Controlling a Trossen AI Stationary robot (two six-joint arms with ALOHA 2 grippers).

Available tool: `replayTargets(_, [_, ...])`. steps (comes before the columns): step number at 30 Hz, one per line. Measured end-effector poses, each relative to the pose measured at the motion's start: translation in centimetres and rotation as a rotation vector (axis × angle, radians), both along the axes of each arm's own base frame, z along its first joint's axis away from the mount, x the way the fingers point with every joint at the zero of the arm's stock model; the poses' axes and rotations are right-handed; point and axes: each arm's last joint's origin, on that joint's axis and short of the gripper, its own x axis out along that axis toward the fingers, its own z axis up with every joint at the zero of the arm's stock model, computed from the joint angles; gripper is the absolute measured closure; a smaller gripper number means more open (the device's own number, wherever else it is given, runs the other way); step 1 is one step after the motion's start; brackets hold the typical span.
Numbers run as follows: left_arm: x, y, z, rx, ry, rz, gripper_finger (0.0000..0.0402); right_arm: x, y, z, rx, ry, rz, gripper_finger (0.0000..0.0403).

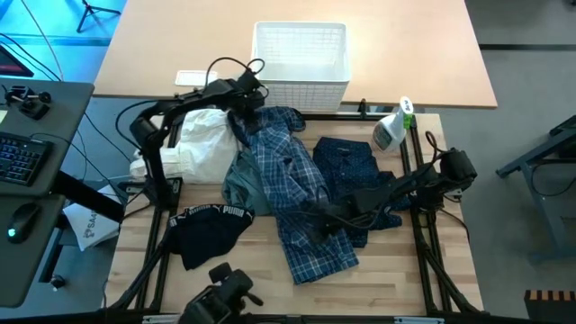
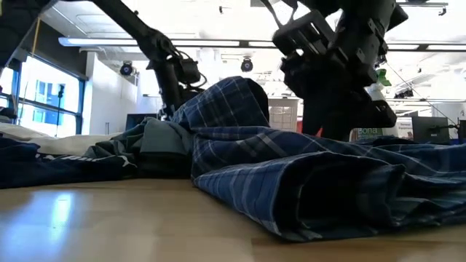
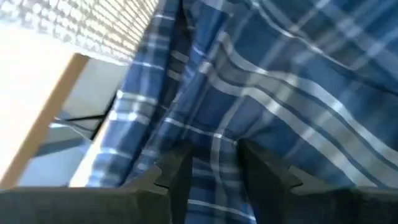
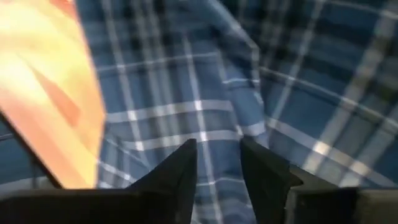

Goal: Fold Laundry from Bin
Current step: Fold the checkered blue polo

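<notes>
The blue-white plaid shirt (image 1: 292, 193) lies crumpled lengthwise on the table, from just before the white bin (image 1: 301, 56) toward the near edge. My left gripper (image 1: 249, 106) is open, low over the shirt's far end (image 3: 249, 93), with a ridge of plaid between its fingers. My right gripper (image 1: 312, 223) is open over the shirt's near half (image 4: 205, 118), fingers pointing steeply down. A white cloth (image 1: 205, 139) and a grey-green top (image 1: 241, 184) lie left of the shirt. Navy dotted trousers (image 1: 353, 164) lie to its right, and the black Puma piece (image 1: 211, 225) at the near left. My left gripper's open fingers (image 3: 177, 177) stand on either side of a raised fold at the shirt's far end (image 3: 214, 155), coming steeply from above; I cannot tell whether they touch it. My right gripper's fingers (image 4: 180, 171) hang close over flat plaid (image 4: 217, 158); touch cannot be told.
A spray bottle (image 1: 393, 126) stands at the far right, beside the trousers. The bin sits on a separate table beyond the far edge. Bare wood (image 1: 396, 279) shows along the near edge. In the low view the shirt (image 2: 291, 175) bulges in front of both arms.
</notes>
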Motion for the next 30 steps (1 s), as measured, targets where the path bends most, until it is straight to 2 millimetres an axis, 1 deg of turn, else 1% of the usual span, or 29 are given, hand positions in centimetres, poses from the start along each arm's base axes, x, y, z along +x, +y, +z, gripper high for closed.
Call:
replayTargets(2, [0.2, 0.3, -0.5, 0.027, 0.024, -0.012, 0.0308, -0.3, -0.1, -0.3, -0.004, 0.016, 0.001, 0.0299])
replayTargets(4, [0.3, 0.5, -0.6, 0.045, 0.021, -0.037, 0.0343, -0.4, -0.1, -0.5, -0.006, 0.015, 0.008, 0.0318])
replayTargets(6, [0.4, 0.6, -0.6, 0.057, 0.012, -0.063, 0.0382, -0.6, -0.1, -1.0, -0.013, 0.02, 0.019, 0.0347])
replayTargets(7, [0.4, 0.7, -0.6, 0.059, 0.009, -0.07, 0.0392, -0.6, -0.1, -1.2, -0.012, 0.023, 0.025, 0.0365])
replayTargets(9, [0.6, 0.9, -0.5, 0.08, -0.005, -0.077, 0.0393, -0.4, 0.0, -1.5, 0.015, 0.006, 0.059, 0.0392])
replayTargets(12, [0.4, 0.9, 0.5, 0.131, -0.017, -0.072, 0.04, 0.2, 0.8, -1.1, 0.112, -0.07, 0.152, 0.0392])
replayTargets(17, [-0.5, 1.2, 4.4, 0.313, -0.089, -0.012, 0.0401, 0.7, 4.0, 1.3, 0.329, -0.189, 0.308, 0.0399])
replayTargets(20, [-1.1, 1.4, 6.5, 0.407, -0.147, 0.021, 0.0401, 0.4, 5.6, 2.0, 0.376, -0.179, 0.329, 0.0401])
replayTargets(21, [-1.3, 1.4, 7.1, 0.43, -0.167, 0.028, 0.0401, 0.3, 6.0, 2.0, 0.371, -0.177, 0.322, 0.0402])
replayTargets(23, [-1.6, 1.6, 7.7, 0.449, -0.192, 0.033, 0.0401, 0.2, 6.5, 2.1, 0.35, -0.178, 0.286, 0.04])
replayTargets(27, [-1.8, 1.8, 7.4, 0.42, -0.201, 0.023, 0.0401, 0.1, 6.7, 2.0, 0.306, -0.175, 0.175, 0.0399])
replayTargets(30, [-1.7, 1.8, 7.0, 0.404, -0.189, 0.021, 0.0401, -0.2, 6.4, 1.6, 0.309, -0.106, 0.08, 0.0395])
